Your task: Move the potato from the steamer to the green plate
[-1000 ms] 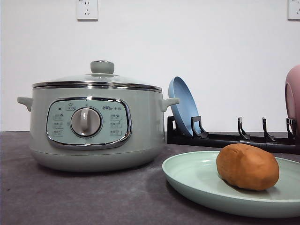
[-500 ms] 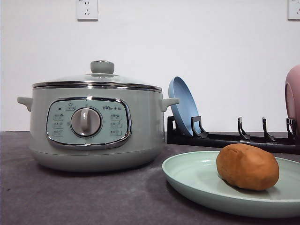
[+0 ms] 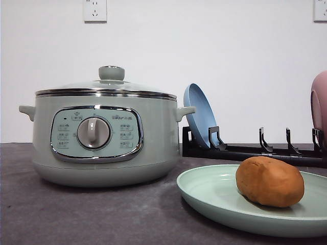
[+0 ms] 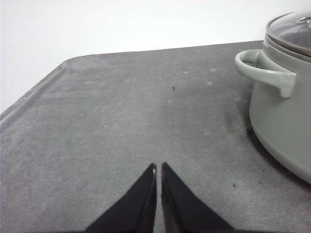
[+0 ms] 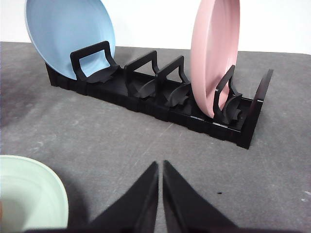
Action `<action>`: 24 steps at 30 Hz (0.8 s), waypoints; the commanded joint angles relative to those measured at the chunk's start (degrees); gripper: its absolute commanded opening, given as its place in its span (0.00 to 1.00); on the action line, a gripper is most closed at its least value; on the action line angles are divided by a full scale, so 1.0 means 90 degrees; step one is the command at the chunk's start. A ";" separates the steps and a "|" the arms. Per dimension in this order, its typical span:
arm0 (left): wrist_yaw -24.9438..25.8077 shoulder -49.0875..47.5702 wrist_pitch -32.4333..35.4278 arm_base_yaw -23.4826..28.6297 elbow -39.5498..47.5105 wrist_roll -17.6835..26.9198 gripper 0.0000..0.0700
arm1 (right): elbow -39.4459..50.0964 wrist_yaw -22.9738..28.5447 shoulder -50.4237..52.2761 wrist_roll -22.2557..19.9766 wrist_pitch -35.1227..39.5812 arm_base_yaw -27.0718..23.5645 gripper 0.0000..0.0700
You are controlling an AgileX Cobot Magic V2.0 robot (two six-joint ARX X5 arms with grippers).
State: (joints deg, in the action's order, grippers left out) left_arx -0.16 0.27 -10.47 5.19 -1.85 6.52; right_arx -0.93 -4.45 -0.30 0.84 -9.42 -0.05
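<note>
The orange-brown potato (image 3: pixel 270 181) lies on the pale green plate (image 3: pixel 204 191) at the front right of the table. To its left stands the sage-green steamer (image 3: pixel 102 138) with its glass lid on; its side handle and wall (image 4: pixel 279 97) also appear in the left wrist view. My left gripper (image 4: pixel 158 167) is shut and empty over bare grey table, off to the side of the steamer. My right gripper (image 5: pixel 160 165) is shut and empty, beside the rim of the green plate (image 5: pixel 29 187) and facing the rack.
A black dish rack (image 5: pixel 160 99) stands behind the plate, holding an upright blue plate (image 5: pixel 70 36) and an upright pink dish (image 5: pixel 214 48). In the front view the rack (image 3: pixel 255 150) sits right of the steamer. The table's edge (image 4: pixel 29 94) curves near the left gripper.
</note>
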 commanded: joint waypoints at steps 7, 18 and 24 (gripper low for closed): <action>-0.0015 -0.0010 -0.0043 0.0017 0.0129 0.0032 0.02 | 0.0027 0.0000 0.0010 -0.0015 0.0047 -0.0002 0.00; -0.0015 -0.0010 -0.0043 0.0017 0.0129 0.0032 0.02 | 0.0027 0.0000 0.0010 -0.0015 0.0047 -0.0002 0.00; -0.0015 -0.0010 -0.0043 0.0017 0.0129 0.0032 0.02 | 0.0027 0.0000 0.0010 -0.0015 0.0047 -0.0002 0.00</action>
State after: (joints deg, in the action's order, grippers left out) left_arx -0.17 0.27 -10.47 5.19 -1.85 6.52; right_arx -0.93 -4.45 -0.30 0.84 -9.41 -0.05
